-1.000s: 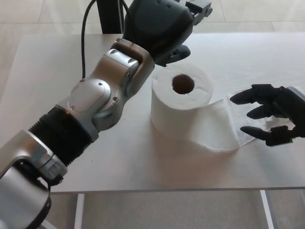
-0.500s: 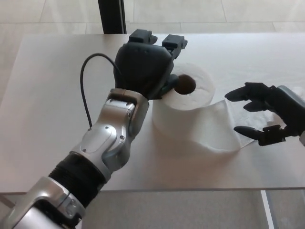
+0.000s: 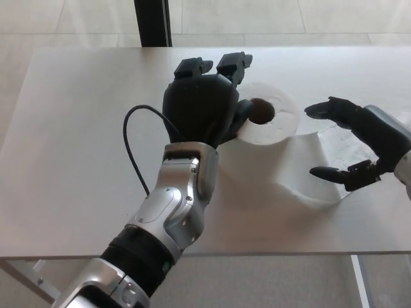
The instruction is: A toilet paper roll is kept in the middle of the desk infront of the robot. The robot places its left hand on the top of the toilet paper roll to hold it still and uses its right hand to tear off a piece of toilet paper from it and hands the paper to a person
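While left hand (image 3: 204, 106) covers it, toilet paper roll (image 3: 273, 122) stands upright — core up (tail rightward).

Single head view only, so no second view shared anything with it. Camera sat above the desk's (image 3: 77, 128) near edge and looked steeply down and forward across it. Close range: desk filled most of the frame, near edge ran across the bottom, far edge sat near the top. Beyond the far edge, a strip of tiled floor (image 3: 289, 19) and a dark post (image 3: 151, 22) were visible.
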Available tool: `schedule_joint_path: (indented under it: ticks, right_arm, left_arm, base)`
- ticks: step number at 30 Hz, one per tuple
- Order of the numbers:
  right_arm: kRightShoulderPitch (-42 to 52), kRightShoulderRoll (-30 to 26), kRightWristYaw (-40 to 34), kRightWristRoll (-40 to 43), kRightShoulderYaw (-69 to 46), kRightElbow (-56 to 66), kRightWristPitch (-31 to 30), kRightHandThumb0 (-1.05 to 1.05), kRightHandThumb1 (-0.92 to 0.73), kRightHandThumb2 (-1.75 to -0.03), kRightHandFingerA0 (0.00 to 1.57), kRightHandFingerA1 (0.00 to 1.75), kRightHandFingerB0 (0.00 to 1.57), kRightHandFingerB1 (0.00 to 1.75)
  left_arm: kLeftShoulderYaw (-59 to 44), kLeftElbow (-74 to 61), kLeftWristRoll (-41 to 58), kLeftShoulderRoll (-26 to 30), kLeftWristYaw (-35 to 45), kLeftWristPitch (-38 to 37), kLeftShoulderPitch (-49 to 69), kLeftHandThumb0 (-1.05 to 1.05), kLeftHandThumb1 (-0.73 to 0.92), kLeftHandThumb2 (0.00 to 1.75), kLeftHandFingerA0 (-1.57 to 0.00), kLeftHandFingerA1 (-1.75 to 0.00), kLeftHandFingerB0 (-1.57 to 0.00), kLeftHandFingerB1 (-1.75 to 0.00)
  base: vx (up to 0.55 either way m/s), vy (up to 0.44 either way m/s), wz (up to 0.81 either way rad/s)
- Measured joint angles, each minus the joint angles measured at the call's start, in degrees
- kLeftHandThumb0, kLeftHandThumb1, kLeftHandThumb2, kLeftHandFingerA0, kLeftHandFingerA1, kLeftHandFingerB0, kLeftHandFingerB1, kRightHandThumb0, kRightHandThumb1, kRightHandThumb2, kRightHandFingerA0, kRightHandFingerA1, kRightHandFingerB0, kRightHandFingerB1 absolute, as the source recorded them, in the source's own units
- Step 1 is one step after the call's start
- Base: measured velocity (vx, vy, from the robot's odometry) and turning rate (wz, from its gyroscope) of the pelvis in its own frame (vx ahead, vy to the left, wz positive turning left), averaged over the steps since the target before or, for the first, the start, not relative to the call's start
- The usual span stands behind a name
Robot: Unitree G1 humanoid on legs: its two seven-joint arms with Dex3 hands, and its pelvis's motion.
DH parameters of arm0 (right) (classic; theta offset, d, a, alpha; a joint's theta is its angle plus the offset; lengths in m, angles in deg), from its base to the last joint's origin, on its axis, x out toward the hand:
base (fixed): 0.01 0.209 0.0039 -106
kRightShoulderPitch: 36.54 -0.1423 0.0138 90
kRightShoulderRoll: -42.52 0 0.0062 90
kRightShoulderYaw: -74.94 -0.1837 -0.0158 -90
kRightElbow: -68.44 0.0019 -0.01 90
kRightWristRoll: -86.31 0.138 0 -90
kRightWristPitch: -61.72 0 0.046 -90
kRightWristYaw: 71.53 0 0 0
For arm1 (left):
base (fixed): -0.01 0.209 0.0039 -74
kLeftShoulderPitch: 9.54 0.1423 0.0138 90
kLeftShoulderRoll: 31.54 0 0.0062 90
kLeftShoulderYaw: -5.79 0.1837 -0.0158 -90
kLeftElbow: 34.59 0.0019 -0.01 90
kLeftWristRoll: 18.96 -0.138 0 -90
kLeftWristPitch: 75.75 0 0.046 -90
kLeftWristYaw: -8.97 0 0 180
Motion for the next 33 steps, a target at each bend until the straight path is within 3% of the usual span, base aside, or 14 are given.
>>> schedule_joint_path:
  ticks: [8, 9, 10, 11, 13, 15, 16, 17, 18, 19, 21, 23, 25, 33]
  right_arm:
    - [-3.13, -1.49, 5.45, -2.57, 5.33, -0.58, -5.84, -0.66, -0.40, -0.77, 0.03, 0.39, 0.10, 0.38]
    - [-3.12, -1.61, 5.76, -2.76, 5.54, -0.59, -6.18, -0.56, -0.53, -0.57, 0.22, 0.52, 0.23, 0.32]
    - [-3.12, -1.61, 5.91, -2.86, 5.47, -0.74, -6.48, -0.49, -0.55, -0.57, 0.40, 0.60, 0.28, 0.35]
    - [-2.96, -1.49, 5.86, -2.86, 5.09, -0.82, -6.54, -0.49, -0.55, -0.57, 0.40, 0.60, 0.28, 0.35]
    - [-2.49, -1.22, 5.61, -2.88, 4.19, -0.95, -6.59, -0.30, -0.65, -0.59, 0.83, 0.72, 0.42, 0.38]
    - [-2.00, -0.71, 5.16, -2.95, 3.54, -0.97, -6.84, -0.23, -0.69, -0.61, 0.99, 0.85, 0.56, 0.43]
    - [-1.88, -0.61, 5.02, -3.01, 3.29, -0.81, -7.03, -0.20, -0.72, -0.68, 1.01, 1.04, 0.65, 0.49]
    - [-1.69, -0.55, 4.95, -3.04, 3.11, -0.75, -7.16, -0.20, -0.72, -0.68, 1.01, 1.04, 0.65, 0.49]
    - [-1.32, -0.40, 4.88, -3.07, 2.88, -0.74, -7.29, -0.15, -0.68, -0.89, 0.91, 1.53, 0.86, 0.58]
    - [-1.10, -0.33, 4.79, -3.14, 2.88, -0.73, -7.30, -0.15, -0.67, -0.93, 0.83, 1.62, 0.96, 0.60]
    - [-0.35, -0.30, 4.14, -3.49, 2.84, -0.59, -7.06, -0.14, -0.67, -1.05, 0.79, 1.58, 0.82, 1.07]
    - [1.01, 0.00, 2.67, -3.97, 2.73, -0.23, -6.15, -0.17, -0.60, -1.12, 0.86, 1.53, 0.84, 1.08]
    - [1.80, 1.00, 1.13, -4.30, 2.12, -0.24, -5.61, -0.20, -0.60, -1.15, 0.87, 1.57, 0.78, 1.28]
    - [4.01, 4.92, -5.28, -4.94, -0.78, -0.31, -2.00, -0.26, -0.68, -0.92, 0.92, 1.52, 0.89, 1.08]
  left_arm:
    - [8.69, 4.89, -4.50, 4.35, -1.40, 0.00, -5.61, -0.46, 0.66, 0.59, -0.26, -0.52, -0.37, -0.43]
    - [9.69, 5.19, -5.08, 5.00, -1.42, 0.00, -6.12, -0.49, 0.66, 0.59, -0.28, -0.52, -0.41, -0.41]
    - [11.17, 5.36, -5.98, 6.09, -1.52, -0.08, -6.78, -0.51, 0.62, 0.58, -0.29, -0.51, -0.42, -0.40]
    - [12.40, 5.46, -6.65, 7.03, -1.70, -0.11, -7.23, -0.51, 0.62, 0.58, -0.29, -0.51, -0.42, -0.40]
    - [14.32, 5.65, -7.99, 8.61, -2.17, -0.12, -7.98, -0.55, 0.62, 0.59, -0.30, -0.51, -0.43, -0.39]
    - [15.58, 5.77, -8.97, 9.80, -2.83, -0.16, -8.41, -0.53, 0.62, 0.58, -0.30, -0.50, -0.42, -0.39]
    - [15.92, 5.75, -9.26, 10.20, -3.08, -0.17, -8.46, -0.55, 0.49, 0.82, -0.25, -0.56, -0.33, -0.50]
    - [16.14, 5.75, -9.42, 10.46, -3.15, -0.17, -8.50, -0.55, 0.49, 0.82, -0.25, -0.56, -0.33, -0.50]
    - [16.38, 5.74, -9.66, 10.84, -3.14, -0.16, -8.50, -0.50, 0.62, 0.58, -0.29, -0.51, -0.42, -0.39]
    - [16.50, 5.77, -9.82, 11.02, -3.16, -0.16, -8.51, -0.50, 0.61, 0.58, -0.30, -0.51, -0.43, -0.39]
    - [16.62, 5.85, -10.22, 11.05, -3.36, -0.16, -8.54, -0.50, 0.64, 0.58, -0.31, -0.50, -0.44, -0.38]
    - [16.65, 5.97, -10.51, 11.04, -3.64, -0.16, -8.54, -0.50, 0.63, 0.58, -0.32, -0.51, -0.44, -0.39]
    - [16.64, 5.97, -10.62, 10.97, -3.84, -0.16, -8.54, -0.54, 0.67, 0.59, -0.31, -0.51, -0.42, -0.39]
    - [16.55, 6.39, -10.66, 9.94, -4.38, -0.14, -8.54, -0.48, 0.68, 0.59, -0.30, -0.51, -0.43, -0.39]
  base:
    - [0.00, 0.000, 0.00]
    - [0.00, 0.000, 0.00]
    - [0.00, 0.000, 0.00]
    - [0.00, 0.000, 0.00]
    - [0.00, 0.000, 0.00]
    - [0.00, 0.000, 0.00]
    - [0.00, 0.000, 0.00]
    - [0.00, 0.000, 0.00]
    - [0.00, 0.000, 0.00]
    - [0.00, 0.000, 0.00]
    - [0.00, 0.000, 0.00]
    - [0.00, 0.000, 0.00]
    - [0.00, 0.000, 0.00]
    - [0.00, 0.000, 0.00]
